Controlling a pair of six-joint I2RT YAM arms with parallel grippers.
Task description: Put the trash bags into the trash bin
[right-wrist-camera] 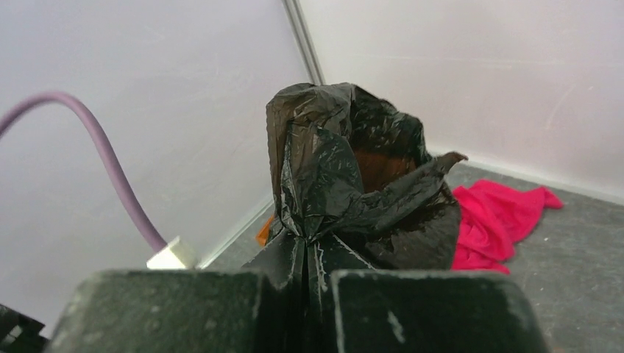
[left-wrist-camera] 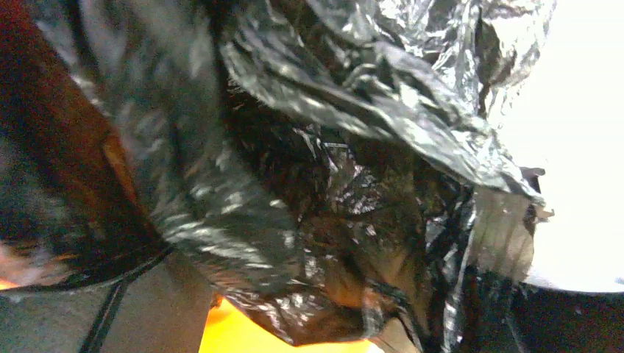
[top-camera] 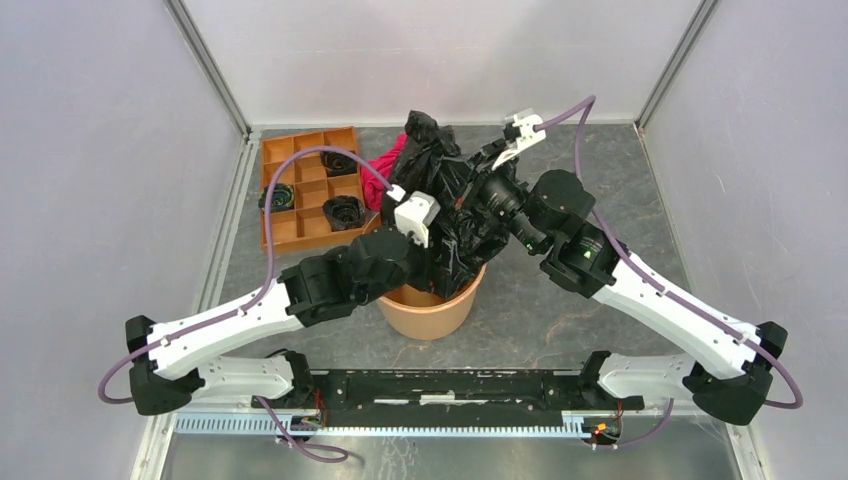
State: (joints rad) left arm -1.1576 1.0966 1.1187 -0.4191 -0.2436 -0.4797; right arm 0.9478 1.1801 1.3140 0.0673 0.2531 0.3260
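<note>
A big black trash bag hangs bunched over the round orange-brown trash bin, its lower part inside the rim. My right gripper is shut on the bag's upper part and holds it above the bin. In the right wrist view the closed fingertips pinch gathered black film. My left gripper is pushed into the bag at the bin's mouth. Wrinkled film fills the left wrist view and hides its fingers. A strip of the orange bin shows below.
A flat orange tray with square compartments lies at the back left and holds three small dark bundles. A red-pink cloth lies behind the bag, also in the right wrist view. Enclosure walls stand left, right and behind.
</note>
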